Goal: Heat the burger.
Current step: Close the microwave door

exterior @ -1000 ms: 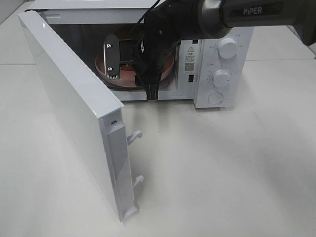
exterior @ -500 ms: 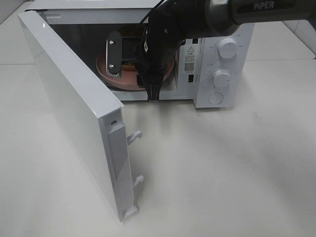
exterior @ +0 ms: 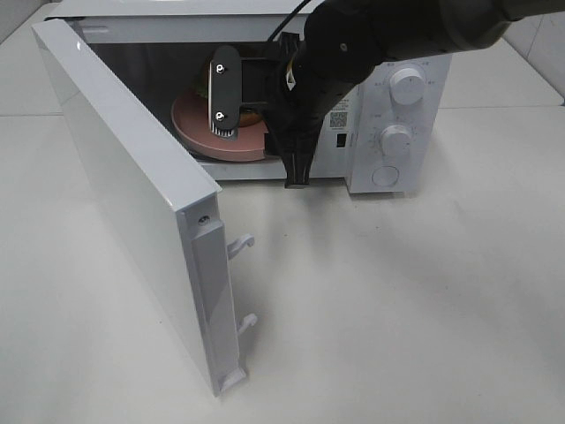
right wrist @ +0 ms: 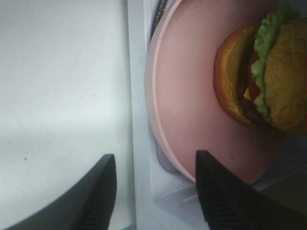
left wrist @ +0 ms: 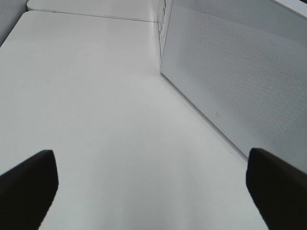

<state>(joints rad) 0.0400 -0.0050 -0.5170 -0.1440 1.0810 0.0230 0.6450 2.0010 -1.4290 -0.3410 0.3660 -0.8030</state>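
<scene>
The burger (right wrist: 273, 76), with its brown bun and green lettuce edge, sits on a pink plate (right wrist: 192, 110) inside the open microwave (exterior: 402, 53). In the exterior high view only a sliver of the burger (exterior: 252, 115) shows behind my right arm, on the plate (exterior: 190, 124). My right gripper (right wrist: 154, 158) hangs at the microwave's mouth, open. Its fingers (right wrist: 98, 196) stand to either side of the plate's near rim, and I cannot tell if they touch it. From the high camera the right gripper (exterior: 261, 157) hides much of the plate. My left gripper (left wrist: 153, 191) is open over bare table.
The microwave door (exterior: 124, 177) stands swung wide open toward the front left, with its latch hooks (exterior: 240, 243) sticking out. The left wrist view has the door's perforated face (left wrist: 240, 72) close by. White table (exterior: 397, 309) stretches in front of the microwave.
My right gripper has shifted to the right and slightly up at the microwave's mouth. The plate with the burger stays inside. The left gripper has not moved.
</scene>
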